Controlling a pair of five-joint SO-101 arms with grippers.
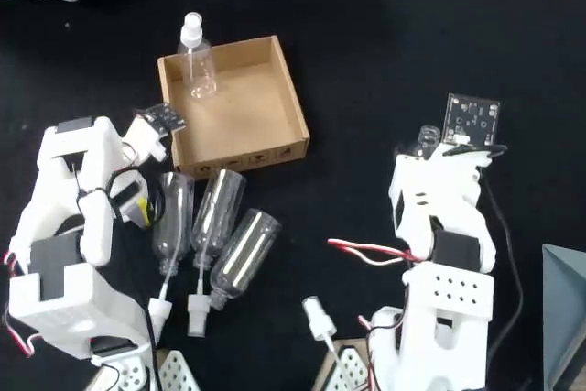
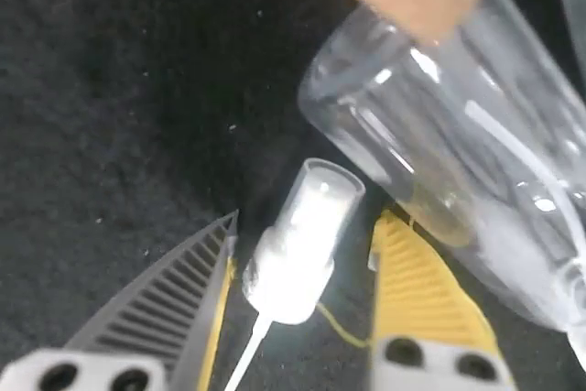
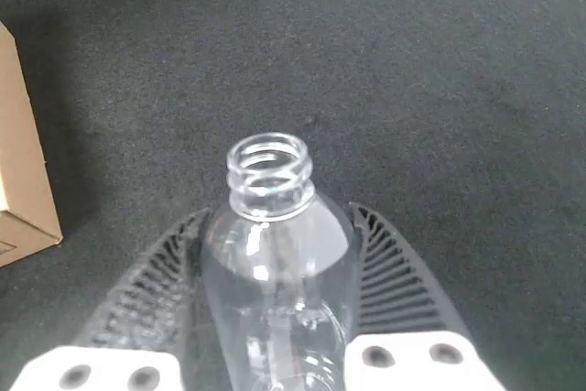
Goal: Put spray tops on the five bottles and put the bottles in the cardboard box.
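Right fingers are shut tight on an open bottle that has no top. Its round mouth points away from the wrist. From above, this bottle is at 3 o'clock from the box, well apart from it, over the black worktop.

Left fingers are open. One finger is on each side of a white spray top, with a little gap on both sides. From above, they are at 7 o'clock from the box, close to it.

Three bottles lie side by side on the worktop at 6 o'clock from the box. The left fingers are just beside the 9 o'clock one. A loose top lies alone at 4 o'clock from them.

One topped bottle is in the box, in its 11 o'clock corner.
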